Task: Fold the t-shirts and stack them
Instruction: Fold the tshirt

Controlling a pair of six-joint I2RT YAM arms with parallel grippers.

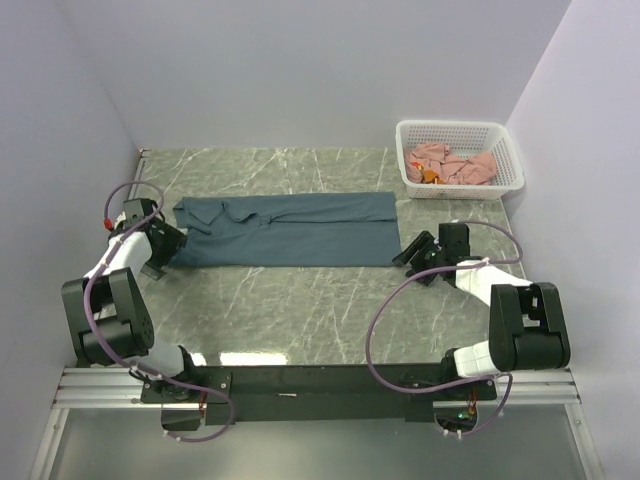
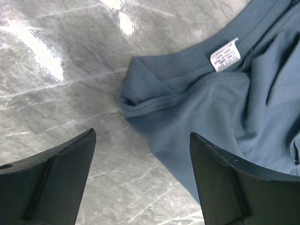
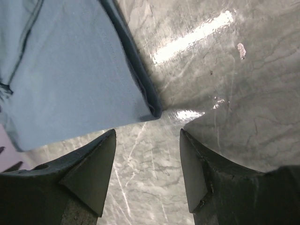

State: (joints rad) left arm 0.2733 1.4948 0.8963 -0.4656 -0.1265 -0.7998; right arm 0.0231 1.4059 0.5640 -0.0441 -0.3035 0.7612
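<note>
Across the middle of the table (image 1: 300,310) the blue shirt (image 1: 285,228) lies flat, folded into a long band running from 9 to 3 o'clock, collar end at 9 and hem end at 3. At its 9 o'clock end, a little toward 8, the left claw (image 1: 165,245) sits just beside the cloth. In its wrist view the left claw (image 2: 140,140) stands wide with nothing gripped. The blue shirt (image 2: 225,112) fills the frame from 12 to 4 o'clock, its bunched collar (image 2: 140,101) lies at 12 o'clock just past the fingertips, and a white tag (image 2: 226,55) shows at 1 o'clock. The cloth edge runs down behind the finger at 4 o'clock; I cannot tell whether they touch. At the band's 4 o'clock corner the right claw (image 1: 412,250) sits close by. In its wrist view the right claw (image 3: 147,136) gapes moderately, holding nothing. The blue shirt (image 3: 70,70) spreads toward 10 and 11 o'clock, and its folded corner ends at 12 o'clock just above the gap, over bare marble. At the table's 1 o'clock corner, well apart from both claws, the pink shirts (image 1: 455,165) lie crumpled in the basket (image 1: 505,150).
</note>
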